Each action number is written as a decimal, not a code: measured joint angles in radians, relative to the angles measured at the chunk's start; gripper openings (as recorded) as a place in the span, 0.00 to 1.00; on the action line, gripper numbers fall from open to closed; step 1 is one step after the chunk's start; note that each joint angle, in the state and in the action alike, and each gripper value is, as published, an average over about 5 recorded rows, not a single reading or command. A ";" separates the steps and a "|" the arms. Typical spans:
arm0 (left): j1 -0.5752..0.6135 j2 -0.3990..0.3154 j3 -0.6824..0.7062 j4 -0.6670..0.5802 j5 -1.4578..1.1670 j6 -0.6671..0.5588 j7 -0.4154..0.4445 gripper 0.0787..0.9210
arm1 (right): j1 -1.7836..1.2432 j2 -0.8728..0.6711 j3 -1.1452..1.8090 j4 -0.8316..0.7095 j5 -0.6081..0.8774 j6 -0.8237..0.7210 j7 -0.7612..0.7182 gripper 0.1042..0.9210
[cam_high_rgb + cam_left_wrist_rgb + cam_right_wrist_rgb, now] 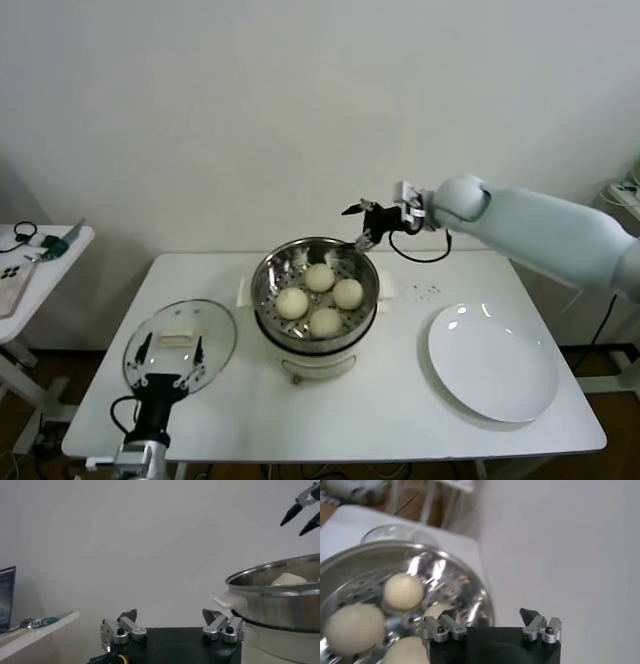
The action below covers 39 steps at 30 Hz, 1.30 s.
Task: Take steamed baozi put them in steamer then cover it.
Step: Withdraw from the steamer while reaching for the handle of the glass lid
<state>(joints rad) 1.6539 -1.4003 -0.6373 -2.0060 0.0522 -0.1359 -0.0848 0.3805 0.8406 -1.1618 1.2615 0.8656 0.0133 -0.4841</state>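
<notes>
Four baozi (319,297) in steamer (268,300). Right gripper (358,224) open, empty, above rim at 1 o'clock. Left gripper (171,354) open over lid (214,330).

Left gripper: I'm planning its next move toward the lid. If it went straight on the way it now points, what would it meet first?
The left gripper, open, points level over the glass lid lying flat below, probably meeting the wall first; depth is unclear.

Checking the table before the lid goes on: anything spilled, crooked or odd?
Mostly tidy. All four baozi sit in the steamer, the white plate is bare, and the glass lid lies flat by the left pincer. Only some small dark specks lie scattered beside the steamer.
</notes>
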 measured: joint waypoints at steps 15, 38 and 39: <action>0.012 -0.008 -0.034 -0.039 0.068 0.020 0.052 0.88 | -0.670 -0.190 0.691 0.233 -0.142 0.080 0.344 0.88; 0.030 0.005 -0.102 -0.069 0.875 0.164 0.085 0.88 | -1.598 0.069 1.615 0.490 -0.324 -0.039 0.441 0.88; 0.027 0.007 -0.100 -0.061 0.905 0.171 0.080 0.88 | -1.618 0.081 1.634 0.492 -0.328 -0.038 0.439 0.88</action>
<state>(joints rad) 1.6813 -1.3938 -0.7372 -2.0672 0.9575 0.0353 -0.0048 -1.2372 0.9217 0.4719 1.7536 0.5378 -0.0252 -0.0454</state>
